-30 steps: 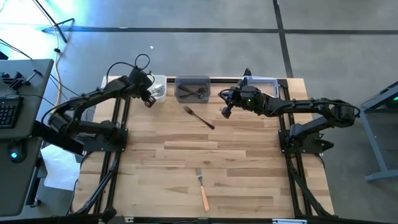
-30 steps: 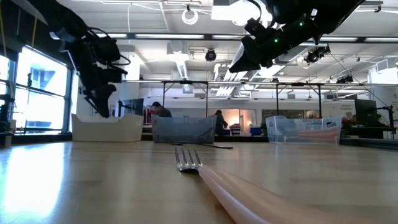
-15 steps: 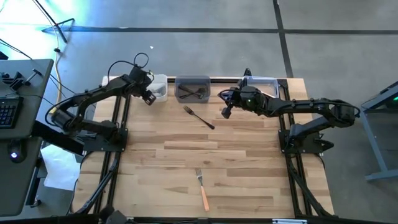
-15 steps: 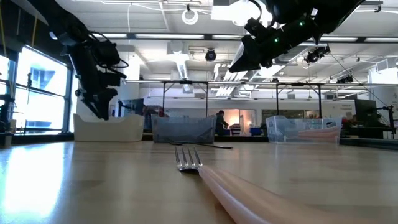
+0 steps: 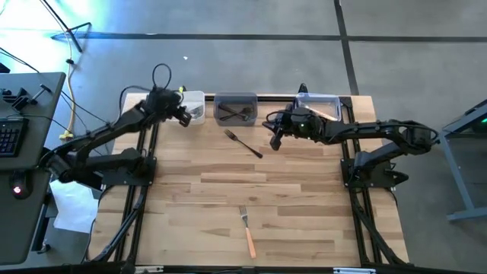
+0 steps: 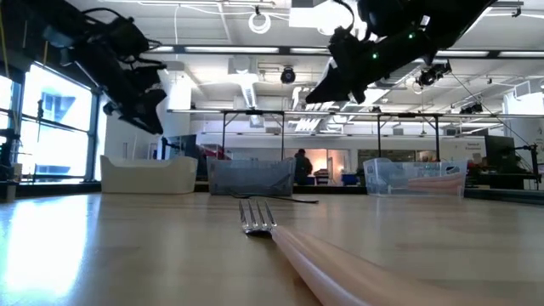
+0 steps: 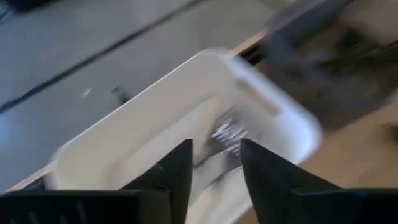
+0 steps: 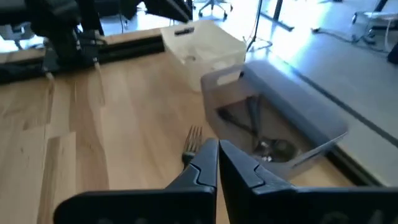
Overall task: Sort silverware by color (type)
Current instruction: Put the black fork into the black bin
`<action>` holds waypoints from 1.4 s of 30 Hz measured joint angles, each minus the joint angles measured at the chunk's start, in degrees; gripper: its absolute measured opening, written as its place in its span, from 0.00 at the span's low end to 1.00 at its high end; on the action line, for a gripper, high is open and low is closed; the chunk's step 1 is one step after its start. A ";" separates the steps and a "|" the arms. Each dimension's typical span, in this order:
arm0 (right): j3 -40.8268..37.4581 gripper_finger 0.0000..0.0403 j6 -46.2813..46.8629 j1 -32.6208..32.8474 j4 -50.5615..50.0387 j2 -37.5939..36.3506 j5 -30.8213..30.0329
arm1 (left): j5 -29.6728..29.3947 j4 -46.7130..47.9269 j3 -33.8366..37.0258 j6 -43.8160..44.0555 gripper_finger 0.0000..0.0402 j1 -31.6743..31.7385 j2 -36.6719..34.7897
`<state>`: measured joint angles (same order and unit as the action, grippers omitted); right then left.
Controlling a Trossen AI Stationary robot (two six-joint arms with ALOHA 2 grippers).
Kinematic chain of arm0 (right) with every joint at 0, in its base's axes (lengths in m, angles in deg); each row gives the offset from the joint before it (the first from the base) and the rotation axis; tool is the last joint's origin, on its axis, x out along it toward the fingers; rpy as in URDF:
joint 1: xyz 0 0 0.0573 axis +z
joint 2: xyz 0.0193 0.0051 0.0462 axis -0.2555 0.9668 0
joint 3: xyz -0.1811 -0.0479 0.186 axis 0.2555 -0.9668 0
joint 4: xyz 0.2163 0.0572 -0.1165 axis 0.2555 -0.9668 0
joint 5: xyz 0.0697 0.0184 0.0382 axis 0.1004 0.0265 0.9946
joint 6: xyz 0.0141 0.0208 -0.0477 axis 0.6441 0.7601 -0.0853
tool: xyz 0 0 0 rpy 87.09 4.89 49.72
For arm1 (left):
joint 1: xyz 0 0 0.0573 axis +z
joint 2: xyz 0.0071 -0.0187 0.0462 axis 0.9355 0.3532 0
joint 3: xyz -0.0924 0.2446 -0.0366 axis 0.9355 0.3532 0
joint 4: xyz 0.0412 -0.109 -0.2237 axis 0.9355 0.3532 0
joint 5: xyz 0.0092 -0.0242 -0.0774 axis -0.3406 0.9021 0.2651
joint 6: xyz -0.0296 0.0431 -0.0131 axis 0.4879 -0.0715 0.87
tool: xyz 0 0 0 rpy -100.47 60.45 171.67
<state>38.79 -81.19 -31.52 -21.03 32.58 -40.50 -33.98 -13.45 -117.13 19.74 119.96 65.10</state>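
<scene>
My left gripper [image 5: 185, 118] has lifted off the far-left white plastic bin [image 5: 193, 103], fingers apart, empty; right gripper [image 5: 275, 141], fingers together, nears the dark metal fork [image 5: 243, 142]; orange-handled fork [image 5: 247, 231] waits near.

A pale striped-wood desk [image 5: 304, 198] carries a white bin [image 5: 192, 105], a grey bin [image 5: 236, 100] and a clear bin [image 5: 321, 101]. One fork [image 5: 247, 230] has an orange handle; another fork [image 5: 243, 142] is all dark.
</scene>
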 joint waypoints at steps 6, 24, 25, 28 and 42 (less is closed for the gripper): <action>0.00 0.02 3.15 1.45 3.65 6.26 0.05 | 3.99 -18.29 11.41 5.36 0.18 -7.50 -8.48; 20.80 0.43 11.03 3.96 -15.71 25.94 -0.36 | 6.37 -45.93 27.38 2.66 0.10 -13.69 -13.66; 22.59 0.43 11.01 3.96 -16.95 27.54 -0.45 | 6.37 -45.80 27.50 2.63 0.10 -13.69 -13.64; 27.78 0.44 10.64 3.94 -20.61 32.05 -0.51 | 6.34 -44.60 27.51 2.63 0.10 -13.69 -13.64; 44.45 0.44 11.01 3.84 -35.54 46.36 -0.77 | 6.30 -43.08 27.51 0.14 0.11 -13.65 -13.64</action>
<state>83.24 -70.18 -27.68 -56.57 78.94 -41.27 -27.67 -56.54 -89.62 19.88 106.31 51.46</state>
